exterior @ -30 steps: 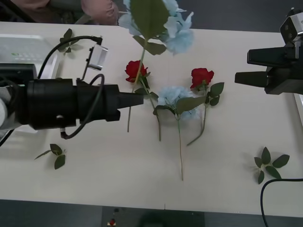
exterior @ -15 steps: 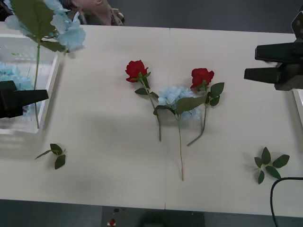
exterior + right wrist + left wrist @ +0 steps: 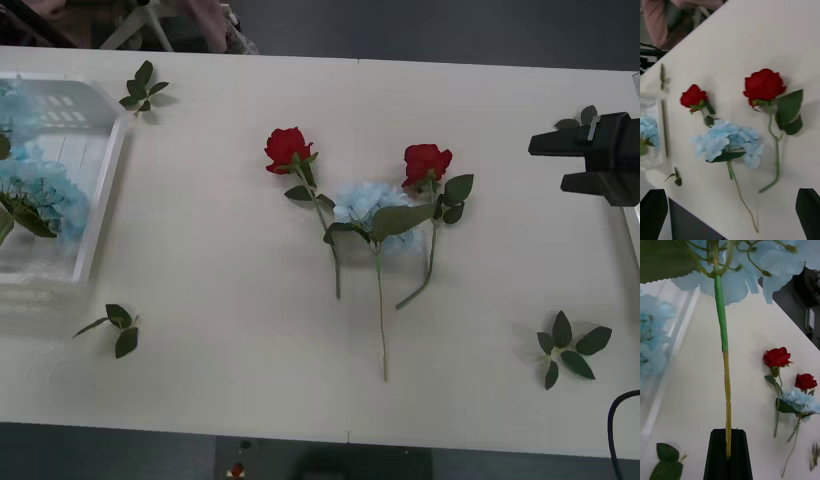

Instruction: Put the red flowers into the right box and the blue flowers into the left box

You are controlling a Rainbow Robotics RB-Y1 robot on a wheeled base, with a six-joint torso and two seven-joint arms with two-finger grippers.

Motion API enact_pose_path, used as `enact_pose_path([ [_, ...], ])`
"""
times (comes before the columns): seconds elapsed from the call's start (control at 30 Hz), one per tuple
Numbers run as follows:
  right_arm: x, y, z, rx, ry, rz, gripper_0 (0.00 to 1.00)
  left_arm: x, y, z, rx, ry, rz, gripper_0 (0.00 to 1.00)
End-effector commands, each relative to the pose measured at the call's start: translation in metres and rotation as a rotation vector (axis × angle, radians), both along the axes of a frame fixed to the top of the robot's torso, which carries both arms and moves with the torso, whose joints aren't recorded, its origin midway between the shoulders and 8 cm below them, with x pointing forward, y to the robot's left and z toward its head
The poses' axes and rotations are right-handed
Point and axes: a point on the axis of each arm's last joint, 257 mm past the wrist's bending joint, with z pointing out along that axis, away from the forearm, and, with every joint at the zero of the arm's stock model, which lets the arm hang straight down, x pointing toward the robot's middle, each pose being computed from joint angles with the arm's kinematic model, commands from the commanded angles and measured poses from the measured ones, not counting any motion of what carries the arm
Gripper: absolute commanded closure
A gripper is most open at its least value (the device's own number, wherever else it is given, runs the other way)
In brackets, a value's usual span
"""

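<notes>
Your left gripper (image 3: 728, 461) has its black jaws clamped on the stem end of a pale sky-blue artificial hydrangea cluster (image 3: 741, 273), held upright beside the left box.

The left box, a large translucent white plastic bin (image 3: 100, 200), sits at the far-left edge of the cream tabletop (image 3: 220, 330). Inside it you can see more pale blue clusters (image 3: 40, 190).

Mid-tabletop: two red artificial roses on thin green stems, one to the left (image 3: 287, 146) and one to the right (image 3: 426, 161). Between them lies another blue hydrangea cluster (image 3: 372, 205), its long stem running toward the near edge. Its petals sit close to the right rose's leaves.

Your right gripper (image 3: 732, 210) hovers at the right edge above the tabletop, its jaws spread wide and empty, well apart from the flowers.

Loose green leaf sprigs lie far left (image 3: 142, 85), near left (image 3: 115, 326) and near right (image 3: 570, 345).
</notes>
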Motion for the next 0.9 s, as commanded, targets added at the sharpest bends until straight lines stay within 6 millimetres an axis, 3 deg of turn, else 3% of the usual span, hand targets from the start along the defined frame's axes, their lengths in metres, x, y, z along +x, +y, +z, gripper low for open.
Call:
enact_pose_path([
  [0.03, 0.010, -0.016, -0.008, -0.053, 0.054, -0.108, 0.00, 0.015, 0.034, 0.006, 0.088, -0.056, 0.064, 1.00],
  [0.27, 0.020, -0.022, -0.048, -0.200, 0.132, -0.195, 0.00, 0.039, 0.103, -0.003, 0.166, -0.053, 0.222, 1.00],
  [0.33, 0.025, -0.021, -0.058, -0.233, 0.153, -0.204, 0.00, 0.045, 0.114, -0.005, 0.172, -0.050, 0.250, 1.00],
  [0.57, 0.055, -0.015, -0.088, -0.322, 0.188, -0.226, 0.00, 0.054, 0.128, -0.027, 0.161, -0.032, 0.300, 1.00],
  [0.77, 0.083, 0.004, -0.113, -0.391, 0.155, -0.233, 0.00, 0.059, 0.115, -0.045, 0.173, -0.021, 0.283, 0.97],
  [0.8, 0.088, 0.008, -0.117, -0.401, 0.143, -0.237, 0.00, 0.060, 0.112, -0.046, 0.171, -0.019, 0.277, 0.80],
  [0.83, 0.093, 0.013, -0.123, -0.413, 0.130, -0.233, 0.00, 0.060, 0.110, -0.048, 0.174, -0.017, 0.271, 0.52],
  [0.9, 0.097, 0.019, -0.129, -0.424, 0.116, -0.229, 0.00, 0.060, 0.109, -0.050, 0.177, -0.014, 0.266, 0.13],
])
